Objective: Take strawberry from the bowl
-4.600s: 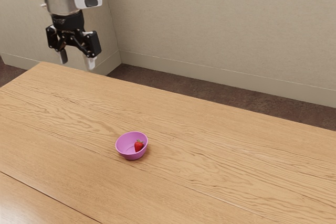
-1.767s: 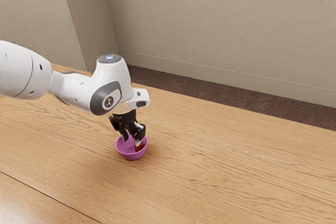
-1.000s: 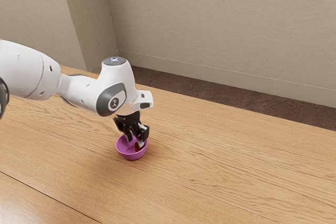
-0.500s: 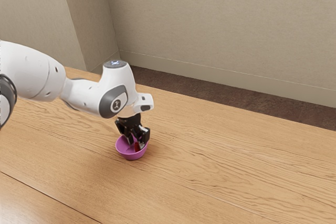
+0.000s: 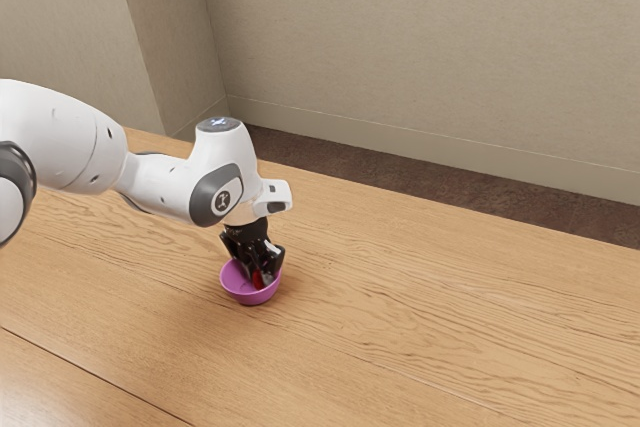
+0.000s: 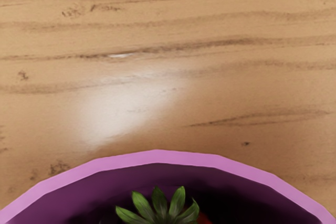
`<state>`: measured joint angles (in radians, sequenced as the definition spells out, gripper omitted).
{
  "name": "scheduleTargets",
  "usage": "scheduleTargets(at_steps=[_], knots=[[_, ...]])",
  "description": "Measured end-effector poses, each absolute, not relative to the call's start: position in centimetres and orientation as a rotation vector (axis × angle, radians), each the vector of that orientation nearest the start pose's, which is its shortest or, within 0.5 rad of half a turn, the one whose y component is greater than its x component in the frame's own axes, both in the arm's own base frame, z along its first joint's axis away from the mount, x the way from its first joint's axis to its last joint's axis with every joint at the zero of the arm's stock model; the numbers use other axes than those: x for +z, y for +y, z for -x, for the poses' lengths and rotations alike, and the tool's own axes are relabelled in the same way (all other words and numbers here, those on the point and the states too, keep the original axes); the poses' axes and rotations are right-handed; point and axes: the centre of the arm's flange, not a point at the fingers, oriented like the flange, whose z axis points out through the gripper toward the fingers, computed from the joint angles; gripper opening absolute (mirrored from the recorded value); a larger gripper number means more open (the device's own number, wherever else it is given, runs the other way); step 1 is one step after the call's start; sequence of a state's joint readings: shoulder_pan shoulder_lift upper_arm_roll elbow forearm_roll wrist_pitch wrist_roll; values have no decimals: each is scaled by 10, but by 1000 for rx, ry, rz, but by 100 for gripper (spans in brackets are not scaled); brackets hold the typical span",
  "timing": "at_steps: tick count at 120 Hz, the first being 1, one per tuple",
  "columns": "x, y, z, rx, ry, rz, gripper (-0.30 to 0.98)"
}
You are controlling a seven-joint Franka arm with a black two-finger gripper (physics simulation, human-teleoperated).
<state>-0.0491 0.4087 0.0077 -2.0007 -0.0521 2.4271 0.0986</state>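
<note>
Fingers (image 5: 268,279) pinch the strawberry (image 5: 257,278) from two sides, down inside the magenta bowl (image 5: 248,297). On the exterior view's clock face, the berry lies just toward three o'clock of the bowl's middle, and the white Franka arm (image 5: 165,184) reaches in from ten o'clock. Green leaves (image 6: 159,205) crown the berry; the bowl stands upright on the wood-grained counter (image 5: 430,297).

The wood-grained tabletop (image 5: 460,317) has a dark seam (image 5: 95,375) toward the exterior view's lower left; a pale glare (image 6: 128,103) lies on its surface in the wrist view. Beyond its far edge are dark brown floor (image 5: 450,185), a pale baseboard (image 5: 400,142) and a beige wall (image 5: 420,37).
</note>
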Motion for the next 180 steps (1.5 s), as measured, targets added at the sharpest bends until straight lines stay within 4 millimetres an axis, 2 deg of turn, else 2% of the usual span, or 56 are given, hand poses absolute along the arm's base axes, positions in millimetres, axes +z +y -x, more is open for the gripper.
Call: scheduleTargets(at_steps=[17, 36, 48, 61, 69, 77, 84, 99, 109, 124, 131, 141, 145, 152, 161, 172, 180], knots=[[258, -25, -609, -40, 161, 3166, 12], [286, -30, -605, -101, 166, 3160, 9], [315, -61, -590, -153, 237, 3155, 7], [327, -117, -578, -174, 363, 3145, 7], [325, -157, -569, -169, 449, 3137, 6], [316, -193, -563, -150, 523, 3126, 6], [309, -214, -561, -139, 558, 3120, 6], [284, -227, -574, -108, 539, 3120, 6], [276, -230, -578, -96, 519, 3124, 7], [277, -240, -576, -96, 519, 3136, 32], [285, -240, -576, -114, 513, 3143, 41], [320, -242, -575, -195, 510, 3154, 50], [341, -241, -574, -234, 507, 3159, 53], [390, -232, -571, -301, 479, 3165, 56], [451, -204, -570, -355, 401, 3172, 60], [548, -158, -579, -430, 285, 3160, 63], [619, -113, -561, -478, 210, 3129, 65]])
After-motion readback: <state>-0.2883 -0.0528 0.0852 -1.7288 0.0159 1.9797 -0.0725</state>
